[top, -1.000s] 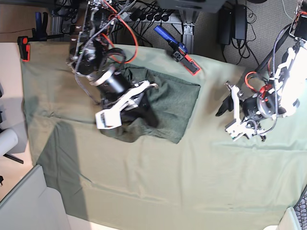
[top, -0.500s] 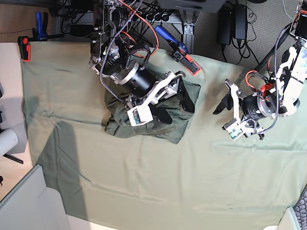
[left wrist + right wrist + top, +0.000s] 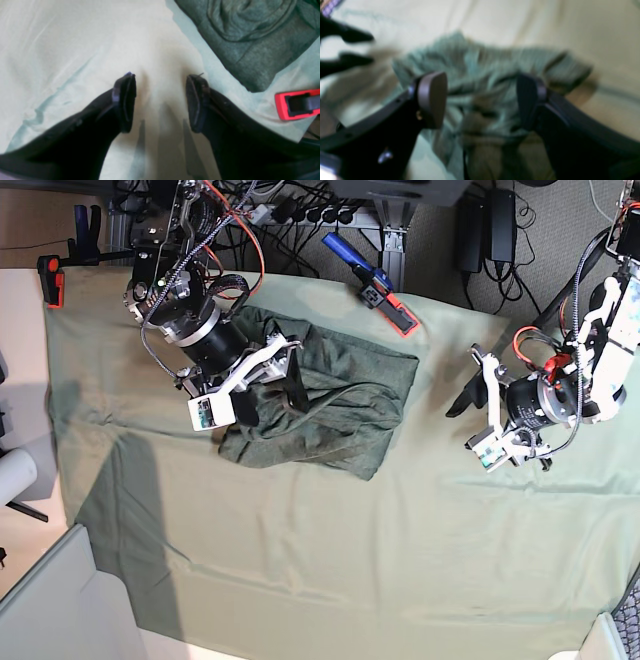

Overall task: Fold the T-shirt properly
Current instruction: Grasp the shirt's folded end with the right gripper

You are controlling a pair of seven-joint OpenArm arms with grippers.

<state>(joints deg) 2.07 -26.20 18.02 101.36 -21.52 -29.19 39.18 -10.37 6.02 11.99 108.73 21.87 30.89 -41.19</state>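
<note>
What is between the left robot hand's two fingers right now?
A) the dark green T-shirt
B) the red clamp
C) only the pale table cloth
C: in the left wrist view the left gripper stands open over bare table cloth, with the T-shirt and red clamp off to the side.

T-shirt (image 3: 330, 405) lies on table cloth (image 3: 300, 570), between both arms.

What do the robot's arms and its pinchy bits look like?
Both arms are black and silver metal with white plastic brackets and looping red and black cables. The left tool and the right tool each have two dark, rounded fingers with flat pads.
</note>
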